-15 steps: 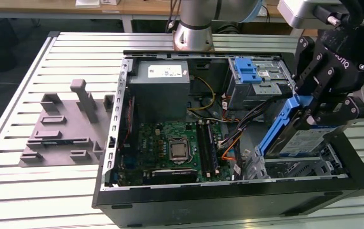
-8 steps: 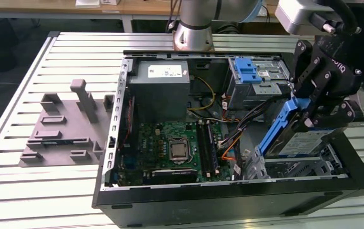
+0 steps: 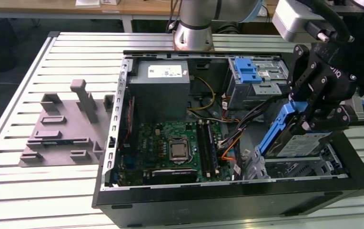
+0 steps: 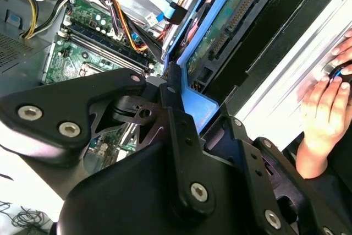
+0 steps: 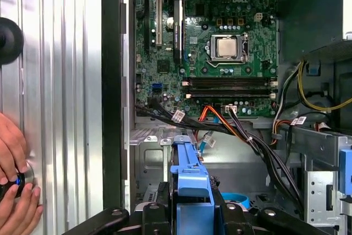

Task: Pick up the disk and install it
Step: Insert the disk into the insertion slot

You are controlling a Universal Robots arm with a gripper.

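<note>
Silver rectangular disk (image 3: 296,145) in blue plastic carrier, upper end hidden by the black metal gripper (image 3: 322,125) that clasped it, stood tilted over open black computer case (image 3: 233,200), exterior view's right.

Case (image 3: 233,196) on desk (image 3: 14,95), tray (image 3: 61,129) beside it on the exterior view's left, disk (image 3: 299,143) in pincer (image 3: 318,125) at case's bay (image 3: 296,168).

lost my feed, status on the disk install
End effector shut on the disk. Disk tilted over drive bay, not seated. Cables beside bay; a hand outside the case.
</note>
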